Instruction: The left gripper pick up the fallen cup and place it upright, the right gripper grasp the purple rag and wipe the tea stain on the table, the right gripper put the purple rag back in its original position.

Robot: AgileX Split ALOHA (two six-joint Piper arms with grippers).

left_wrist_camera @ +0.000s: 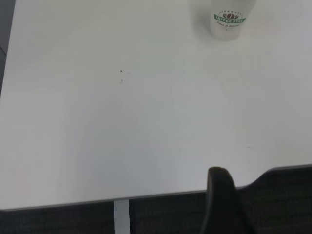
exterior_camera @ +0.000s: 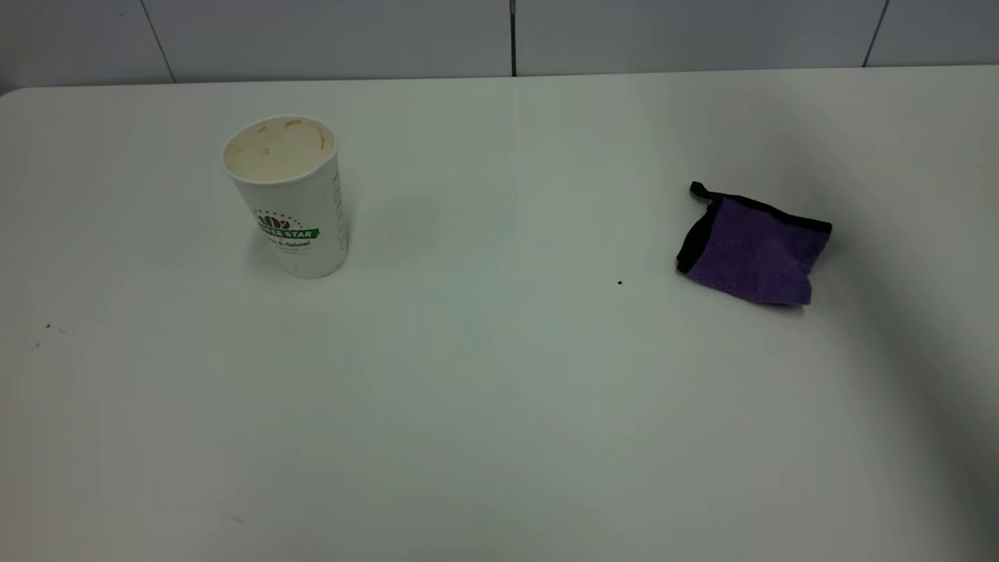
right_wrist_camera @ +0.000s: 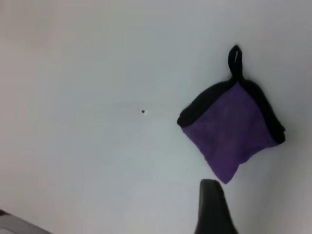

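One cup [exterior_camera: 286, 195] and one purple rag [exterior_camera: 753, 250] are being shown on the table [exterior_camera: 499, 406]; no amber puddle is to be made out on the white surface, only one tiny black speck [exterior_camera: 620, 282] lying between the two things, nearer the rag, and a few fainter specks [exterior_camera: 47, 326] toward the left edge.

The cup is being seen standing upright on the left half of the table, its long axis vertical, its mouth facing up and showing a tan-stained inside, its logo band turned toward the exterior camera. In the left wrist view the same cup [left_wrist_camera: 227, 19] is being shown far off across bare tabletop.

The purple rag is being seen lying flat on the right half, well apart from the cup, set on the slant, with its black loop tab [exterior_camera: 698, 190] pointing toward the far left corner of the cloth and its black edging running along the far and left sides. In the right wrist view the rag [right_wrist_camera: 231, 127] is being shown with the speck [right_wrist_camera: 143, 111] beside it.

Of the left gripper [left_wrist_camera: 222, 200] a single dark finger is being shown, held over the near table edge and touching nothing; whether that claw is spread or closed cannot be told. Of the right gripper [right_wrist_camera: 212, 207] likewise one dark finger is being shown, hanging near a corner of the rag without holding it, and its opening cannot be told
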